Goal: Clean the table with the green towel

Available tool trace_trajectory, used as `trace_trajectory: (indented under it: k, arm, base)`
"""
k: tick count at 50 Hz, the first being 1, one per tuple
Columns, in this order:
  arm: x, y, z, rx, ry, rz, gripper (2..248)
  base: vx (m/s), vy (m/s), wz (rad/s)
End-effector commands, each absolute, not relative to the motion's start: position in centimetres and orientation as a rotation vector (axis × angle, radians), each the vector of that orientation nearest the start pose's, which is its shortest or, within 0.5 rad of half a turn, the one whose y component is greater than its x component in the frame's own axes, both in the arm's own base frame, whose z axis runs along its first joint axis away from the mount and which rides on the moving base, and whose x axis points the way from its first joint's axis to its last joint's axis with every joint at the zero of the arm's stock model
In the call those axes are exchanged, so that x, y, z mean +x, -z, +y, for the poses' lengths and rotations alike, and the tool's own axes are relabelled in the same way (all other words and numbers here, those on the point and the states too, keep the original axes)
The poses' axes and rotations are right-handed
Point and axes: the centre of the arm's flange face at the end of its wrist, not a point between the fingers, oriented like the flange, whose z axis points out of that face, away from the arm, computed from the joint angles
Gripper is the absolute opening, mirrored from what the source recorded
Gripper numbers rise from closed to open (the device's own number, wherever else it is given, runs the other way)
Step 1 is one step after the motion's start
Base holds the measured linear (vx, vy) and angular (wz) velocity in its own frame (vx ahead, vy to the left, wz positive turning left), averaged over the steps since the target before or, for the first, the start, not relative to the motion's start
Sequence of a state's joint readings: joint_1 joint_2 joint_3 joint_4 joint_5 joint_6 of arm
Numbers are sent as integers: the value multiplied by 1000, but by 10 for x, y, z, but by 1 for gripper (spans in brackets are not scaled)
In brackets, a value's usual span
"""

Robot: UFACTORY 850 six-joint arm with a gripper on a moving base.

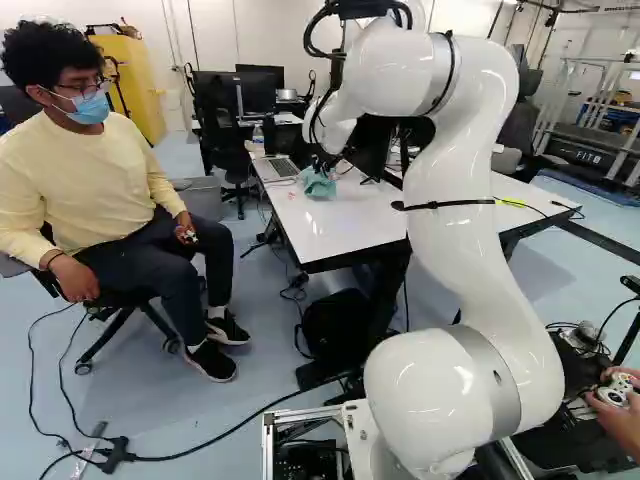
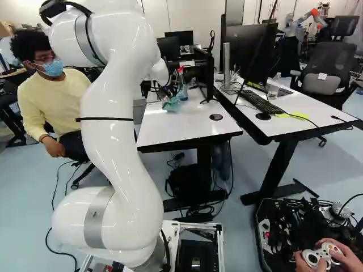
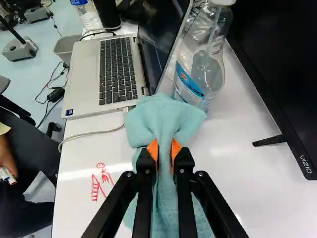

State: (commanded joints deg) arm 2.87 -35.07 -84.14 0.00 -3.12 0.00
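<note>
Pale blue floor nearest, black cable [image 1: 220, 449] snaking across it at the bottom of the left base view. White arm [image 2: 116, 141] rises from its base joint and reaches out over the white desk [image 1: 335, 235]. Black bag [image 1: 335, 322] on the floor under that desk. Round black grommet [image 2: 216, 117] in the desktop, visible from the right base view. Second white table [image 2: 306, 116] alongside at the right of that view, keyboard [image 2: 261, 101] on top, big monitor [image 2: 248, 48] behind the keyboard.

Back on the first desk: red marker drawing [image 3: 100, 181], stick figure plus a ladder-like shape, off to one side of the gripper [image 1: 321, 167]. Jaws clamped on the green towel [image 3: 161, 119], fabric pinched between both orange pads [image 3: 152, 149]. Towel is over the desktop, one bunched lobe ahead of the fingertips, the rest trailing back under the jaws. Whether the whole underside touches the surface, can't tell.

Past the towel: open laptop [image 3: 106, 74] on one side, white cord [image 3: 94, 133] curving from beside it toward the desk edge. Clear spray bottle [image 2: 182, 90] with red nozzle upright just beyond the towel. Black display [image 3: 277, 59] on the other side of the bottle. Grey bin [image 3: 67, 48] off the desk edge, beside the laptop.

Far back: yellow cabinet [image 1: 138, 80] against the wall in the left base view.
</note>
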Motion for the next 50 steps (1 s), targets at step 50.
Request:
trace_trajectory:
  k: [50]
  arm:
    - [716,-422,36,-2887,1186,-72,51]
  base:
    - [0,0,0]
